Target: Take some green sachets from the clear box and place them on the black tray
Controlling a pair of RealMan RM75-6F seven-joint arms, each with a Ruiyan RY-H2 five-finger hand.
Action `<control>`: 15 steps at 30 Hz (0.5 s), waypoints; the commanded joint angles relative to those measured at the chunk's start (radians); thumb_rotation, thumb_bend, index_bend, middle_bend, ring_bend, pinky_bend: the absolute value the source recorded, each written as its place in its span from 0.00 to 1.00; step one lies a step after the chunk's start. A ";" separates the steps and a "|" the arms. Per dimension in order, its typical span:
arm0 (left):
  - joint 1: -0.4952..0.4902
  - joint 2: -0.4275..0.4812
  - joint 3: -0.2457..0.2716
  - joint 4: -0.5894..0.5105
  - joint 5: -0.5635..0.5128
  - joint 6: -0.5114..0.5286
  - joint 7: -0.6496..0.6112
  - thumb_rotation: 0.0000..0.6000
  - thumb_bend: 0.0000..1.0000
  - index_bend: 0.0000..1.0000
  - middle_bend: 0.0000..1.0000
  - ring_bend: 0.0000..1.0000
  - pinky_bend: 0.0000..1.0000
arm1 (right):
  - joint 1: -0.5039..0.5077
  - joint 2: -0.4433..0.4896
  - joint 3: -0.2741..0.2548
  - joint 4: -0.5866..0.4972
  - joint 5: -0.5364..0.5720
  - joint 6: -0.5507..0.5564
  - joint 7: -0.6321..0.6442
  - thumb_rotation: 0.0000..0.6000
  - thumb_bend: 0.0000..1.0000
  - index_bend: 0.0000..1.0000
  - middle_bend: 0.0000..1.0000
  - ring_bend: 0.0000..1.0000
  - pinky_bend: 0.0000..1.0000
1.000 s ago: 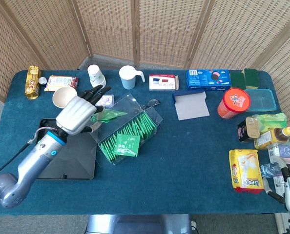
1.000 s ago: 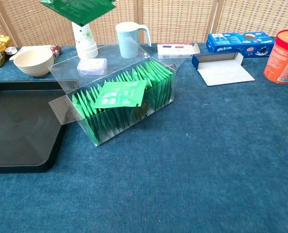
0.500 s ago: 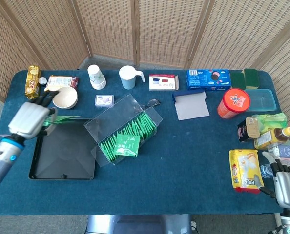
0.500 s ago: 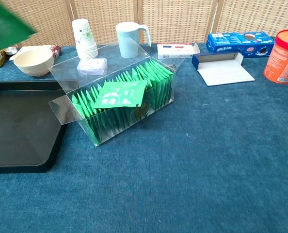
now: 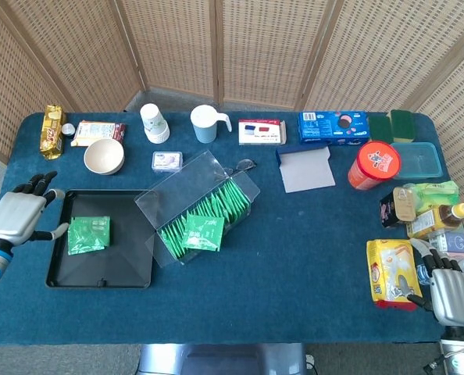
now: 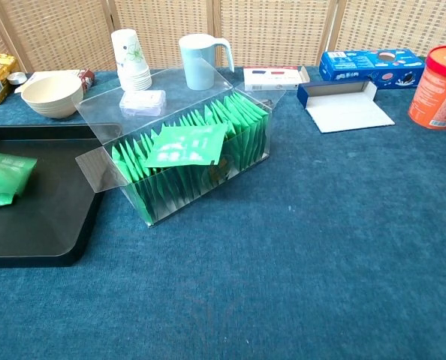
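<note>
The clear box (image 5: 197,205) (image 6: 182,154) holds a row of green sachets, with one loose sachet (image 5: 201,233) (image 6: 187,145) lying flat on top. One green sachet (image 5: 89,234) (image 6: 1,177) lies on the black tray (image 5: 99,269) (image 6: 35,217), in its left part. My left hand (image 5: 17,216) hovers just left of the tray's edge, fingers spread and holding nothing. My right hand (image 5: 451,293) sits at the table's front right corner beside a yellow packet, fingers apart and empty. Neither hand appears in the chest view.
A cream bowl (image 5: 104,156) (image 6: 52,94), paper cups (image 5: 154,123) and a pale blue jug (image 5: 207,123) stand behind the tray and box. A blue flap box (image 5: 306,166), red tub (image 5: 373,165), bottles and the yellow packet (image 5: 392,272) crowd the right side.
My left hand carried a green sachet from above the box leftward over the tray and let it go. The sachet now lies on the tray. The right hand barely moved.
</note>
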State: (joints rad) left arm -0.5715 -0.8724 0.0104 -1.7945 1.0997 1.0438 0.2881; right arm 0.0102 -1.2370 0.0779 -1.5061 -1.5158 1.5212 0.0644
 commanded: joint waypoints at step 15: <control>0.152 -0.053 -0.008 0.025 -0.020 0.158 -0.063 0.69 0.18 0.13 0.00 0.00 0.19 | 0.027 0.016 0.008 -0.004 0.018 -0.033 -0.027 0.84 0.39 0.12 0.21 0.20 0.26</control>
State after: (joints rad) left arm -0.4523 -0.9016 -0.0017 -1.7850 1.0799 1.1747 0.2507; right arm 0.0332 -1.2247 0.0844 -1.5064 -1.4992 1.4915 0.0456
